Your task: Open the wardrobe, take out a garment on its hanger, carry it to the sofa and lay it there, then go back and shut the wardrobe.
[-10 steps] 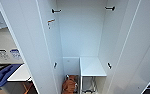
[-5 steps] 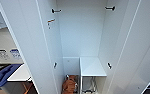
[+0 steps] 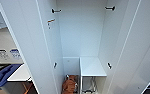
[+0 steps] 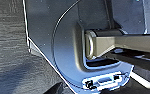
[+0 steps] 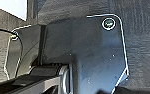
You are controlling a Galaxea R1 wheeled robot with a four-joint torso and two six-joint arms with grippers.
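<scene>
Wardrobe [image 3: 91, 37] dead ahead, both doors swung wide (rust-orange garment [image 3: 69, 86] low inside); finger state impossible to tell.

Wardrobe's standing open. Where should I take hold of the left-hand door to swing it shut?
Probably the left-hand door by its free long edge, nearest the camera in the head view, coming from its outer side. It stands swung wide on its hinges at the wardrobe wall, and I can't make out a handle.

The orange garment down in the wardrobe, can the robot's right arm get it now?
Probably yes, with a low reach. The wardrobe stands open, nothing blocks the orange garment, but it sits low beside a white shelf.
</scene>
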